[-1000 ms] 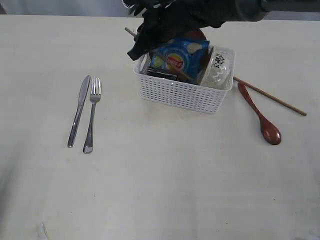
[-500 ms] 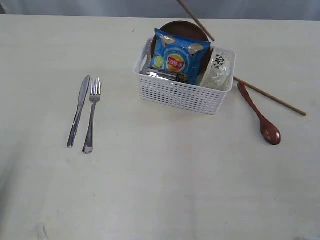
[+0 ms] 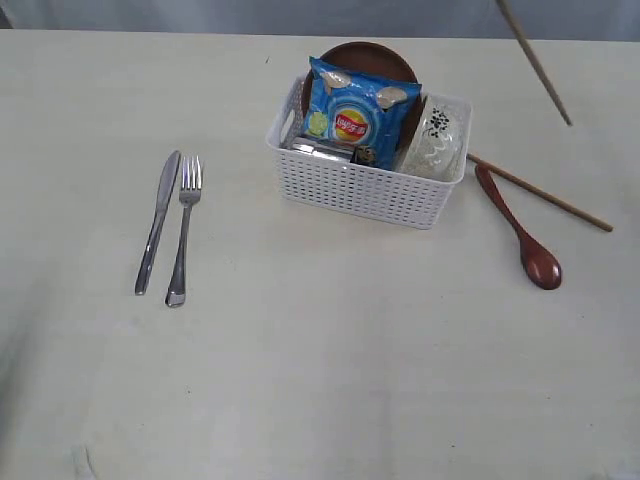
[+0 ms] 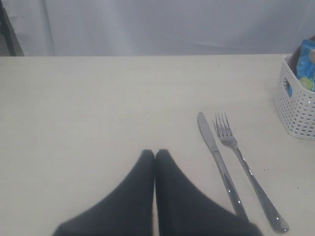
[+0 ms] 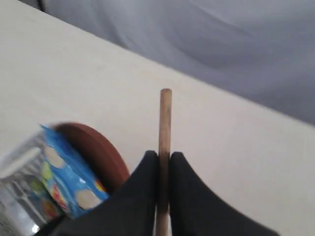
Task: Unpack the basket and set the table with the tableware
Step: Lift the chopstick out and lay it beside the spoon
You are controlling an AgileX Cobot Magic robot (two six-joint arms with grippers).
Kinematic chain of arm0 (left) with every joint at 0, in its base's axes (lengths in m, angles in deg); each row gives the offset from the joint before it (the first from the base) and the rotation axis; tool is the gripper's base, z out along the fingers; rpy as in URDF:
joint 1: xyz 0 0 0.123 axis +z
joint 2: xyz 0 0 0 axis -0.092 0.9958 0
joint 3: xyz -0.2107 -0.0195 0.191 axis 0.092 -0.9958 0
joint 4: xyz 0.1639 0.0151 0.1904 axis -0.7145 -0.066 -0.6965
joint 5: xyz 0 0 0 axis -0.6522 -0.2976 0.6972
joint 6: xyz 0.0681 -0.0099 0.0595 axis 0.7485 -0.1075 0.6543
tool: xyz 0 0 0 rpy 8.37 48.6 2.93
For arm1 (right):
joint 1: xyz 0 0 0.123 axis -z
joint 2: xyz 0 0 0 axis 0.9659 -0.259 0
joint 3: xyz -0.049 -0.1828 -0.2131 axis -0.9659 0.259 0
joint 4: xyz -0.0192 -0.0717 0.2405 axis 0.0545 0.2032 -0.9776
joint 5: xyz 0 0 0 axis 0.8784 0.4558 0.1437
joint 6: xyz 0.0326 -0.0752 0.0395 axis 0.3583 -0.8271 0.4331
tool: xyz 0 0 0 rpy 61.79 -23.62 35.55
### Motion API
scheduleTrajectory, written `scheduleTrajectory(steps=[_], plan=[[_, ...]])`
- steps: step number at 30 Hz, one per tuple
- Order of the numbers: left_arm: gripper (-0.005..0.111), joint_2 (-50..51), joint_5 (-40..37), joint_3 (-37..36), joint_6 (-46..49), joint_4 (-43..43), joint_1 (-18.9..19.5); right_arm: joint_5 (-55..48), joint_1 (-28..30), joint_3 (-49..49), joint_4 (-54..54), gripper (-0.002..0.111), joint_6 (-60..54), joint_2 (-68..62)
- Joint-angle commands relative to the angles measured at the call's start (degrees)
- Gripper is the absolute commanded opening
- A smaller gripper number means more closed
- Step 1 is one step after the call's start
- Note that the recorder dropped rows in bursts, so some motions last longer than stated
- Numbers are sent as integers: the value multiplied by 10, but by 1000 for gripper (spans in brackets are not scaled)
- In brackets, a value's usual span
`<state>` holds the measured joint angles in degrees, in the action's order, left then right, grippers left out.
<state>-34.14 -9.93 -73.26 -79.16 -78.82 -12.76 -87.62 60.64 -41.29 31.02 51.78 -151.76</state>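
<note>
At the left of the exterior view nothing has changed. The knife [image 3: 158,222] and the fork [image 3: 184,232] lie side by side on the table [image 3: 320,370], already placed. The left gripper [image 4: 155,153] hangs over bare table near the knife, with its fingers pressed together and nothing between them.

In the upper middle stands the basket [image 3: 365,187]. One second ago the dark right arm covered its top; now the arm is gone from this view and the content shows freely. I see the blue chip bag [image 3: 358,112] leaning on the brown plate [image 3: 360,52], the white bowl [image 3: 438,140] at the right end, and a steel item [image 3: 320,150] low in front, probably the cup.

The real change is at the upper right. The second chopstick [image 3: 535,62] was over the plate half a second ago. Now it hangs tilted in the air, past the right wall of the basket. The right gripper [image 5: 164,156] pinches it between both fingers, and a part of it stands out beyond the fingertips.

Below it, on the table right of the basket, lie the first chopstick [image 3: 540,192] and the wooden spoon [image 3: 518,232], just beside each other.

I judge that the second chopstick is now out of the basket and is going to its partner. The next step needs to lower it parallel to the first one. After that the plate, the bowl and the steel item still wait in the basket.
</note>
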Motion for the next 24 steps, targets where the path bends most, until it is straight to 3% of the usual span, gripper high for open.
scheduleTrajectory(steps=[1, 9, 22, 24], plan=[[0, -1, 6, -2, -2, -5, 1, 11, 76, 83, 34, -1, 84, -21], [0, -1, 6, -2, -2, -5, 1, 150, 137, 203, 5, -1, 96, -97], [0, -1, 6, -2, -2, -5, 1, 155, 121, 203, 5, 0, 64, -194], [0, -1, 6, -2, -2, -5, 1, 155, 123, 203, 6, 7, 64, -194]])
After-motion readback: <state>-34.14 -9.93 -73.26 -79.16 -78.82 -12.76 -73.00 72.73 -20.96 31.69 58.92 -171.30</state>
